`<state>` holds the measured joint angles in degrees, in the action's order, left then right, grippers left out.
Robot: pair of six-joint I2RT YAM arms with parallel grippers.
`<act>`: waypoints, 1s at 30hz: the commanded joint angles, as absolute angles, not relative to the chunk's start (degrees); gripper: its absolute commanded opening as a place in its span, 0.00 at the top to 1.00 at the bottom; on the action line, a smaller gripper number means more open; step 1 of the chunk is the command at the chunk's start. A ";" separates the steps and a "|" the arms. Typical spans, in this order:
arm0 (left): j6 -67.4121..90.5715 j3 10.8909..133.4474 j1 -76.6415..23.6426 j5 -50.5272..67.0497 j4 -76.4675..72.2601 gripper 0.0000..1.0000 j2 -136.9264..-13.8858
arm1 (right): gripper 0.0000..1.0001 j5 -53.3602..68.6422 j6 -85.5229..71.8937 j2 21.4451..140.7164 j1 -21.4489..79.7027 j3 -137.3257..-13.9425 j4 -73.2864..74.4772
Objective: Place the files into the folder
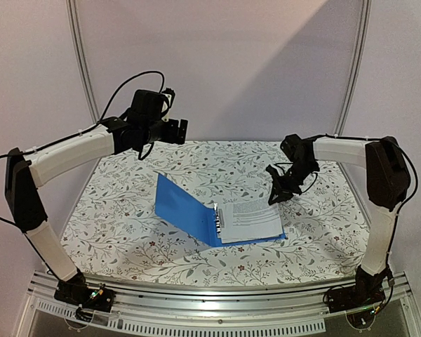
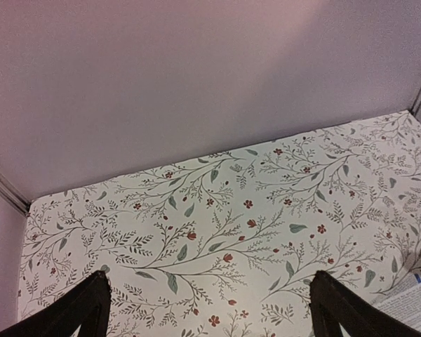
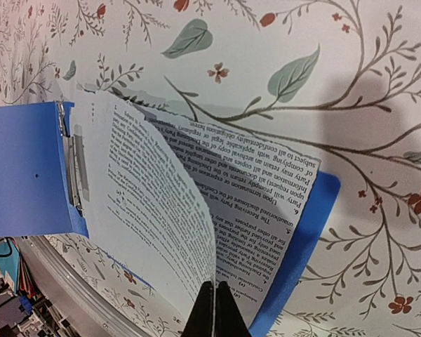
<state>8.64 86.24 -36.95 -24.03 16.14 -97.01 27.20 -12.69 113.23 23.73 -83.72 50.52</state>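
The blue folder (image 1: 181,203) lies open mid-table, its cover raised at the left and its metal clip (image 3: 74,172) along the spine. The files (image 1: 249,219), white printed sheets, rest on its right half. In the right wrist view a lower sheet (image 3: 266,189) lies flat on the blue base (image 3: 305,232), while the top sheet (image 3: 151,210) curves up to my right gripper (image 3: 215,303), which is shut on that sheet's edge. That gripper (image 1: 276,192) hangs just above the files' far right corner. My left gripper (image 1: 183,130) is open, high over the table's far left, holding nothing.
A floral-patterned cloth (image 1: 126,232) covers the table, with pale walls behind and beside it. A metal rail (image 1: 217,298) runs along the near edge. In the left wrist view a corner of the sheets (image 2: 415,303) shows at the lower right, beside one dark fingertip (image 2: 340,309).
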 commanded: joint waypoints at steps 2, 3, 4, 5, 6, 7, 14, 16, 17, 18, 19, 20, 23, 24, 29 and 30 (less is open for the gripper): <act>8.79 85.18 -36.74 -24.11 15.46 0.01 -96.83 | 1.00 24.71 -9.39 116.84 23.93 -88.49 52.99; 8.79 85.18 -36.74 -24.23 15.47 0.01 -96.95 | 1.00 24.17 -8.87 117.48 24.05 -89.80 53.79; 8.85 85.17 -36.74 -24.33 15.47 0.01 -97.09 | 1.00 23.72 -8.21 118.47 24.17 -91.17 54.68; 8.92 85.17 -36.74 -24.28 15.47 0.00 -97.26 | 1.00 23.74 -7.92 119.16 24.31 -92.37 55.41; 8.95 85.17 -36.74 -24.14 15.47 0.00 -97.37 | 1.00 24.14 -7.69 120.02 24.45 -93.28 55.86; 9.03 85.17 -36.74 -24.00 15.47 0.00 -97.46 | 1.00 24.44 -7.37 120.93 24.70 -94.12 56.44; 9.15 85.41 -36.74 -23.47 15.73 0.00 -97.63 | 1.00 23.52 -5.82 122.52 26.04 -95.56 59.45; 9.08 85.43 -36.66 -23.56 15.69 0.01 -97.64 | 1.00 23.40 -5.55 122.06 26.18 -94.78 59.76; 9.13 85.43 -36.66 -23.60 15.73 0.01 -97.62 | 1.00 23.32 -5.47 121.56 26.22 -94.30 59.76; 9.10 85.39 -36.65 -23.56 15.73 0.00 -97.63 | 1.00 23.29 -5.41 121.25 26.27 -93.60 59.75; 9.11 85.37 -36.58 -23.56 15.73 0.01 -97.69 | 1.00 23.21 -5.37 120.86 26.31 -93.15 59.76; 9.15 85.39 -36.57 -23.55 15.73 0.01 -97.72 | 1.00 23.16 -5.30 120.46 26.31 -92.75 59.64; 9.26 85.34 -36.47 -23.35 15.73 0.00 -97.87 | 1.00 22.64 -4.89 119.18 26.37 -91.76 59.49; 9.23 85.41 -36.47 -23.25 15.73 0.01 -97.96 | 1.00 22.53 -4.72 118.83 26.37 -91.64 59.49; 9.36 85.44 -36.47 -22.94 15.73 0.00 -98.00 | 1.00 22.20 -4.17 118.95 26.58 -91.70 59.09; 9.32 85.43 -36.43 -22.98 15.72 0.01 -97.92 | 1.00 22.23 -4.14 119.13 26.69 -91.98 59.07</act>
<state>8.86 86.08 -36.73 -23.46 16.12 -97.10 23.05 -5.26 121.19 25.98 -92.16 59.02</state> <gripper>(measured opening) 0.995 0.005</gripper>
